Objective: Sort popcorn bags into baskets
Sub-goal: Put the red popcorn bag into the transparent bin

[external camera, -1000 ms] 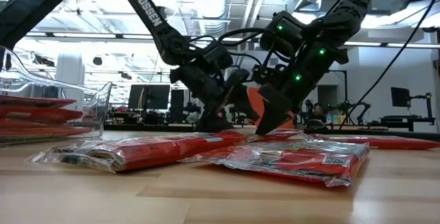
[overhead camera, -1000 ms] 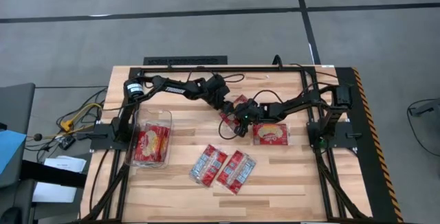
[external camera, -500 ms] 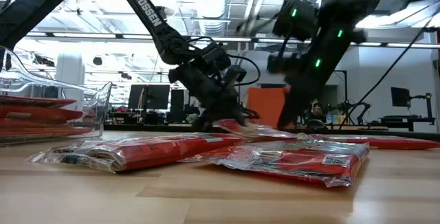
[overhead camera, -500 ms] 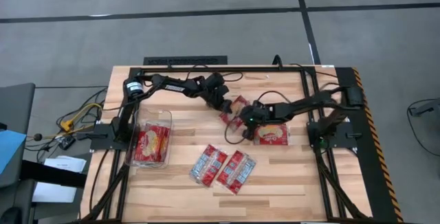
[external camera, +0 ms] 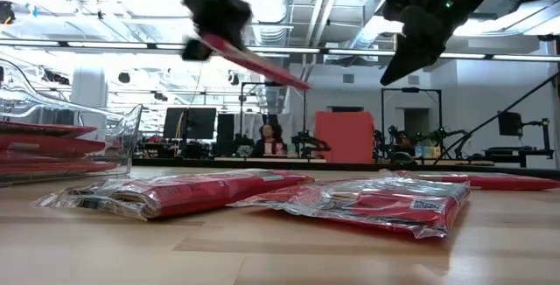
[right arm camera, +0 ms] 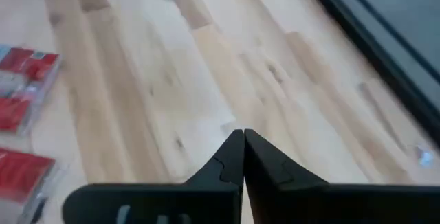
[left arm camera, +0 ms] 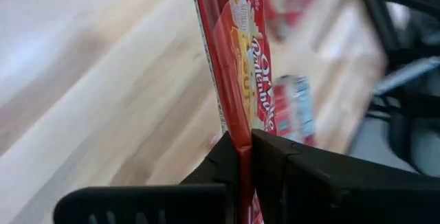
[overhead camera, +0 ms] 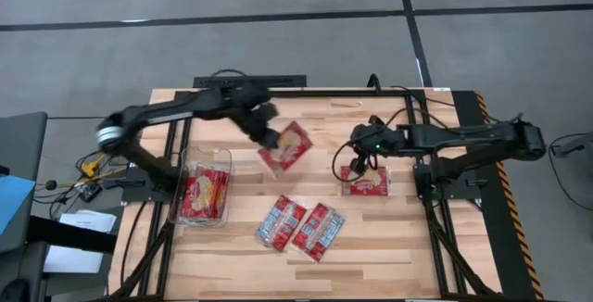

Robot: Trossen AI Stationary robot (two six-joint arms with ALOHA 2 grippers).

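My left gripper is shut on a red popcorn bag with a cream-yellow picture, held high above the middle of the table. My right gripper hangs shut above the table's right half, with nothing between its fingers. Another popcorn bag lies flat just on the near side of it. Two more bags lie flat side by side near the front. The clear basket stands at the left with red bags inside. My left gripper pinches one end of the bag between its two fingers, the flat packet seen edge-on running straight out from the fingertips. The fingers come from the table's left. The bag is lifted clear of the table and tilts down away from the fingers.
The basket's see-through wall rises at the left of the low view. A black frame borders the table. Bare wood lies between the basket and the loose bags. A person sits far off in the room behind.
My left gripper has taken hold of a bag at the table's middle, lifted it clear and carried it up and toward the left edge. My right gripper has risen from that spot and drawn back toward the right edge.
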